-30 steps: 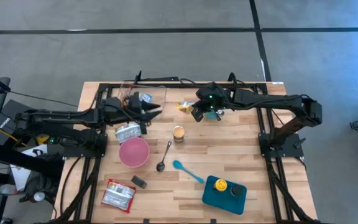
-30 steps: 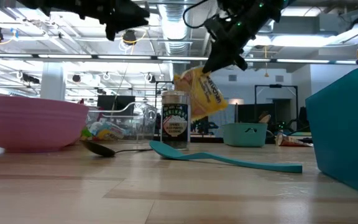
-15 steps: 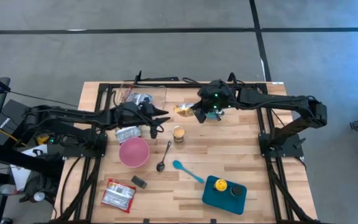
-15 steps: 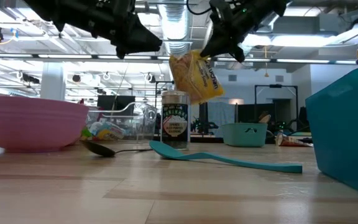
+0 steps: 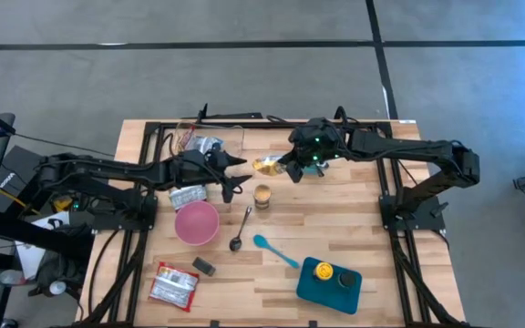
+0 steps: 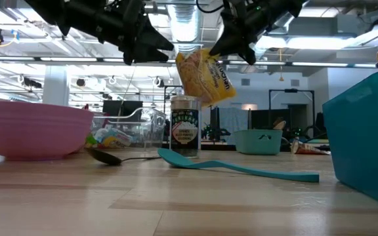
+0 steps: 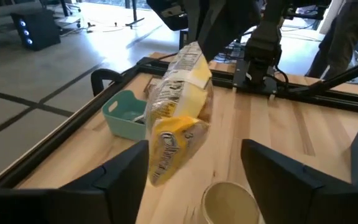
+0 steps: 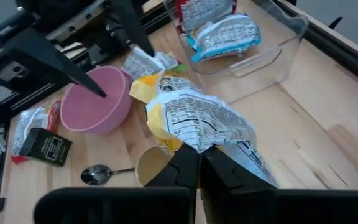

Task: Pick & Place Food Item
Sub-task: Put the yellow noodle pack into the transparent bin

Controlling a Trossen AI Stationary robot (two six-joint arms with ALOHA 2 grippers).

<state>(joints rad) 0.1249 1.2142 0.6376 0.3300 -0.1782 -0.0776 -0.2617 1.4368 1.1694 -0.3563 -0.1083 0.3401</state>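
We see the right gripper (image 5: 285,165) with its jaws shut tight on a crinkly yellow and white snack bag (image 6: 204,76). The bag hangs in the air near the far edge of the wooden tabletop (image 5: 335,228), just above the small glass jar with a black and white label (image 6: 185,126). We cannot read the words on the bag or the jar. The left gripper (image 5: 232,174) is beside the bag with its jaws wide apart and nothing in them. A moment ago those jaws were closer together, and the bag hung a bit farther from them.
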